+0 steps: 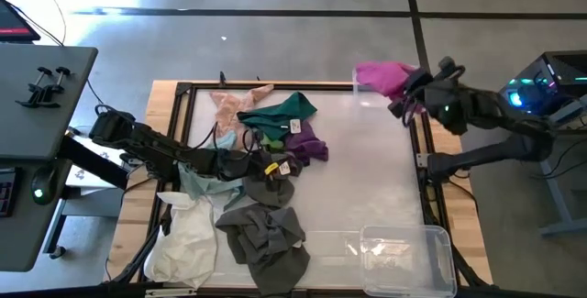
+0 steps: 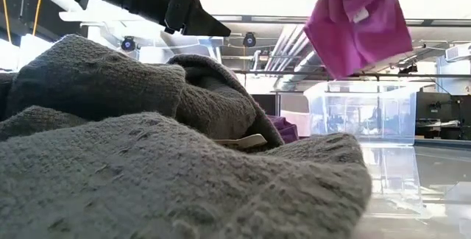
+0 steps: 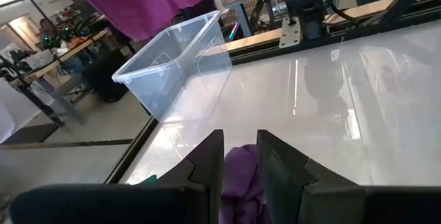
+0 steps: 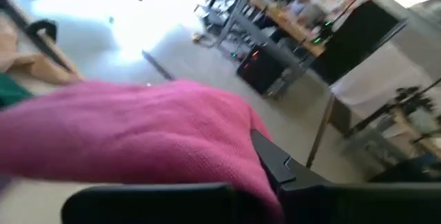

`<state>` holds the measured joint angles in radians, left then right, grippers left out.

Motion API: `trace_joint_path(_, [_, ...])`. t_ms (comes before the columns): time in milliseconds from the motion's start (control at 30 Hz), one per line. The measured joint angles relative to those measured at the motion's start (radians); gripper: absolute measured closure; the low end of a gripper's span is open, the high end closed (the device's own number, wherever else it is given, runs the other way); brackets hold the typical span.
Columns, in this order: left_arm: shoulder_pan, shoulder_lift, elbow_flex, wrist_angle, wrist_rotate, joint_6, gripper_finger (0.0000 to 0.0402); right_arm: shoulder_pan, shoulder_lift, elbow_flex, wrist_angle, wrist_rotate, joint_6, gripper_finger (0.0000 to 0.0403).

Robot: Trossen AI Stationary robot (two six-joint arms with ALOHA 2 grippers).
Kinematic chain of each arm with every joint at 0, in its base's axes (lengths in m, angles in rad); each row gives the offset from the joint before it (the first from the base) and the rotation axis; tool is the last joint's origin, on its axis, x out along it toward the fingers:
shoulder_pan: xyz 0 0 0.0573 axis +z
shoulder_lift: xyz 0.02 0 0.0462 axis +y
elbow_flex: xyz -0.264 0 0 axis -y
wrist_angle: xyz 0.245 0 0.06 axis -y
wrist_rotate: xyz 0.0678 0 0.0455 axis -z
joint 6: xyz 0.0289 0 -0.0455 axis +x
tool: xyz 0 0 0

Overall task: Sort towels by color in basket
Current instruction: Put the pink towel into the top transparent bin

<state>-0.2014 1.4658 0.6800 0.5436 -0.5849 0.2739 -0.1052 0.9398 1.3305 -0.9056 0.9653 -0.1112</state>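
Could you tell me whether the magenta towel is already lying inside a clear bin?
No, the right gripper holds the magenta towel in the air.

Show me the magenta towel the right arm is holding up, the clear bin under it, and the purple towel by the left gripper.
magenta towel (image 2: 358,22), low view, middle of hanging cloth.
clear bin (image 3: 176,62), left wrist view, near wall.
purple towel (image 3: 241,182), left wrist view, fold between the fingers.

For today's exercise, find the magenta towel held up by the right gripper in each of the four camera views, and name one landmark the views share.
High view: magenta towel at the table's far right edge, hanging from the right gripper.
Low view: upper right, hanging in the air.
Left wrist view: along the top edge, above the clear bin.
Right wrist view: fills the middle.
Shared landmark: the clear bin, also in the low view.
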Motion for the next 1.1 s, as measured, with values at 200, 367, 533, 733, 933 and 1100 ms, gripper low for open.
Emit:
trace_joint_path(200, [-0.012, 0.0, 0.0, 0.0, 0.002, 0.023, 0.0328, -0.289, 0.032, -0.06, -0.003, -0.246, -0.04, 0.0402])
trace_joint_path(367, [-0.004, 0.0, 0.0, 0.001, 0.002, 0.045, 0.0328, -0.505, 0.115, -0.077, -0.005, -0.441, -0.094, 0.0402])
trace_joint_path(533, [0.005, 0.0, 0.0, 0.001, 0.002, 0.047, 0.0328, -0.677, 0.226, -0.077, -0.008, -0.62, -0.159, 0.0397])
trace_joint_path(733, [0.001, 0.0, 0.0, 0.002, 0.003, 0.024, 0.0328, -0.811, 0.358, -0.078, -0.017, -0.764, -0.185, 0.0394])
trace_joint_path(933, [0.0, 0.0, 0.0, 0.001, 0.003, 0.018, 0.0328, -0.855, 0.442, -0.078, -0.032, -0.793, -0.209, 0.0355])
trace_joint_path(1100, [-0.003, 0.0, 0.0, 0.0, 0.003, 0.007, 0.0328, -0.88, 0.476, -0.067, -0.081, -0.782, -0.23, 0.0276])
